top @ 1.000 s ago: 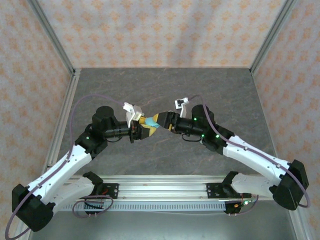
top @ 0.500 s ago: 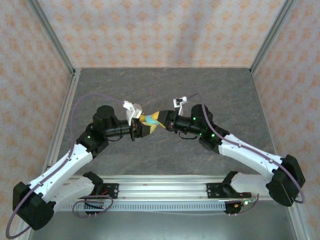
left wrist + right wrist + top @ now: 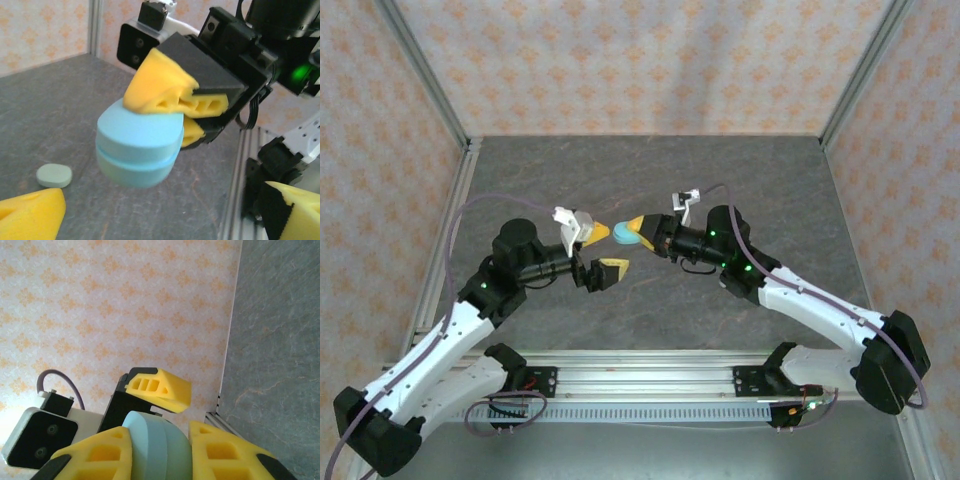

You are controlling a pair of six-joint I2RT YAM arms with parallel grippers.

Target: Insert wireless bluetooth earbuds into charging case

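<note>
At centre-left of the top view the left gripper [image 3: 603, 250] is spread wide and empty. Just to its right the charging case [image 3: 624, 238], a smooth matte light-blue oval with a seam round its middle, is clamped in mid-air by the right gripper [image 3: 634, 230] between soft yellow ribbed pads [image 3: 160, 92]. At the lower left of the left wrist view a small rounded mint earbud [image 3: 54, 175] is seen lying on the grey veined table [image 3: 50, 100]; the case appears shut, so nothing is judged inserted yet.

Let go of the charging case [image 3: 624, 239] with the left gripper [image 3: 607, 250], now spread wide and pulled back leftward; clamped it in the right gripper [image 3: 635, 230] alone.
</note>
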